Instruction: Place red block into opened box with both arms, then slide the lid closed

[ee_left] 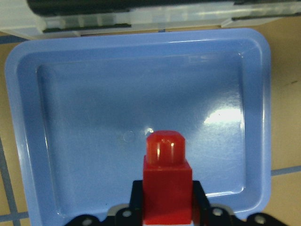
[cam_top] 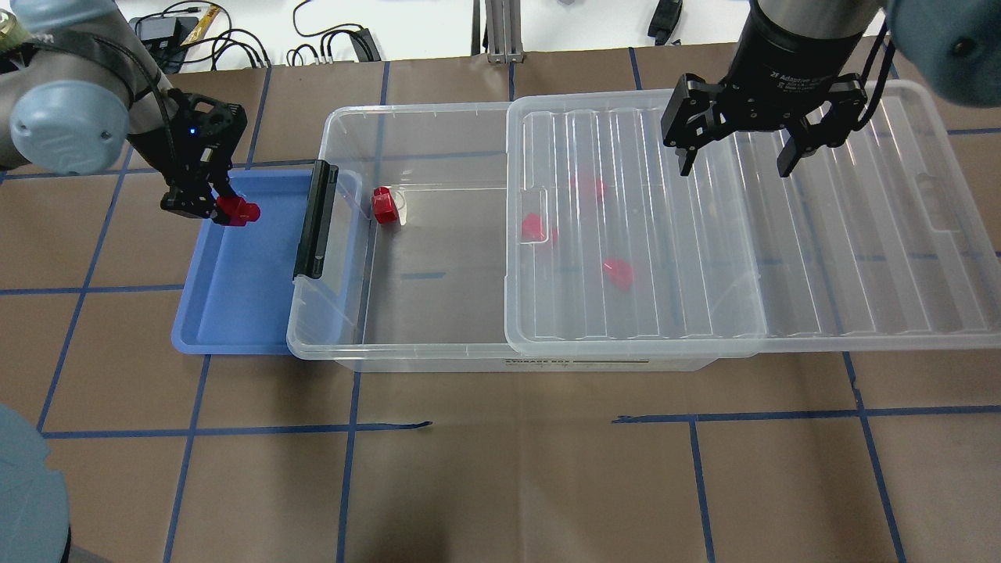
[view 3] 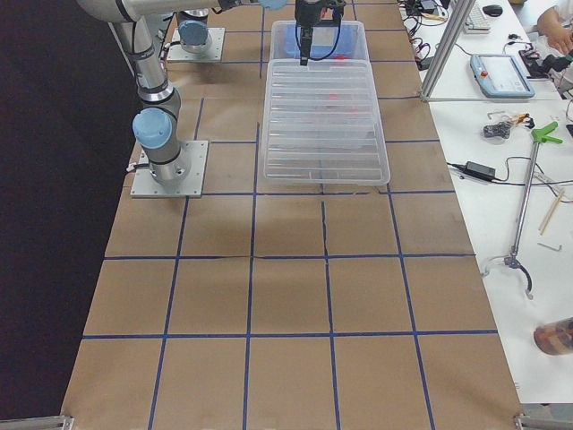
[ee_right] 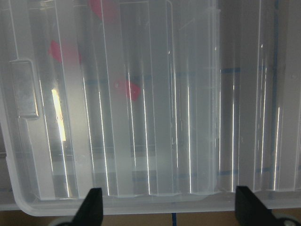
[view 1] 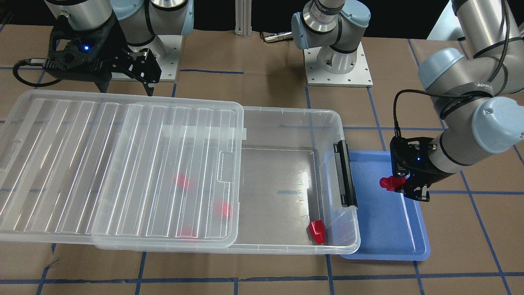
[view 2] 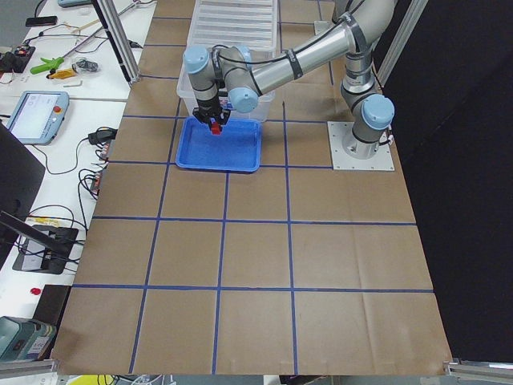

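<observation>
My left gripper (cam_top: pixel 205 202) is shut on a red block (cam_top: pixel 238 209), held a little above the blue tray (cam_top: pixel 235 305); the wrist view shows the block (ee_left: pixel 167 183) stub-forward between the fingers. The clear box (cam_top: pixel 422 109) lies beside the tray, its black latch (cam_top: pixel 315 220) facing it. Its ribbed lid (cam_top: pixel 704 258) is slid aside, covering about half the box. Another red block (cam_top: pixel 384 205) lies in the uncovered end. Three more red blocks (cam_top: pixel 618 272) show blurred under the lid. My right gripper (cam_top: pixel 735 164) hangs open above the lid's far edge.
The blue tray (view 1: pixel 389 233) has nothing lying in it and touches the box's latch end. The lid (view 1: pixel 82 164) overhangs the box toward my right arm's side. Brown paper with blue tape lines covers the table. Two arm base plates (view 1: pixel 339 67) stand behind the box.
</observation>
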### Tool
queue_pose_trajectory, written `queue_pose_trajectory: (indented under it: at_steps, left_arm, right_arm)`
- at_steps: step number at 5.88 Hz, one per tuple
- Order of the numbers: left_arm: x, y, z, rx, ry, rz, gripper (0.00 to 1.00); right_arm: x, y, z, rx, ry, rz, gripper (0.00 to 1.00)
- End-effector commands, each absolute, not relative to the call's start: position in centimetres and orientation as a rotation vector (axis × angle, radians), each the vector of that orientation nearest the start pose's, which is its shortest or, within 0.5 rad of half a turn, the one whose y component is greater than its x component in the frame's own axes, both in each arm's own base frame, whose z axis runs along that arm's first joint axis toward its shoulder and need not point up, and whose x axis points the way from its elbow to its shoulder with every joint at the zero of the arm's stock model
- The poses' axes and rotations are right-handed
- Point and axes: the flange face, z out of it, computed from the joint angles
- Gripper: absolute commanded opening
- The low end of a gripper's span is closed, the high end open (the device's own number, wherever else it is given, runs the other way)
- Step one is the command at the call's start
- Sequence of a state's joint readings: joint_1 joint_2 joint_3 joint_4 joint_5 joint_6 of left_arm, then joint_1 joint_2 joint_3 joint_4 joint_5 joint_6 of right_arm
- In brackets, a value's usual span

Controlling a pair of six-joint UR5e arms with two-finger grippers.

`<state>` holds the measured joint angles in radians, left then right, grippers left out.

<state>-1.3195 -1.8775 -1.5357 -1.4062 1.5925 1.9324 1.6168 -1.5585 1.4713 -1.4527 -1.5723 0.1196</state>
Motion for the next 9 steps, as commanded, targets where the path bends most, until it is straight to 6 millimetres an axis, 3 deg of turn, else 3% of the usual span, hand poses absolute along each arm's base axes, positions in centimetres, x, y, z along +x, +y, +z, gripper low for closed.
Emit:
queue_pose_trajectory:
  at_steps: [1,2,4,5,7,9]
  left_arm:
    - [1.5,-60.0,39.1,-2.246,-2.068,-0.101,0.01]
    - [-2.0,-59.7,40.7,-2.253,-2.073,-0.034,0.01]
    - [-14.0,-58.6,42.1,-2.212,-2.15,-0.03,0.01]
    - [-18.7,-57.5,41.8,-2.199,-2.163,-0.034,0.01]
    - [-20.6,-57.7,36.4,-2.198,-2.122,-0.085,0.01]
    - [-20.4,-56.9,27.7,-2.218,-2.134,-0.055,0.02]
  right_arm:
    - [15.6,-48.6,52.0,0.116,3.145,0.045,1.0]
    - [15.6,-48.6,51.9,0.116,3.145,0.048,1.0]
    - [15.6,-48.6,51.9,0.118,3.145,0.048,1.0]
    - [15.6,-48.6,51.9,0.118,3.145,0.048,1.0]
    - [15.6,-48.6,51.8,0.118,3.145,0.05,1.0]
    - [15.5,-48.6,51.7,0.121,3.146,0.057,1.0]
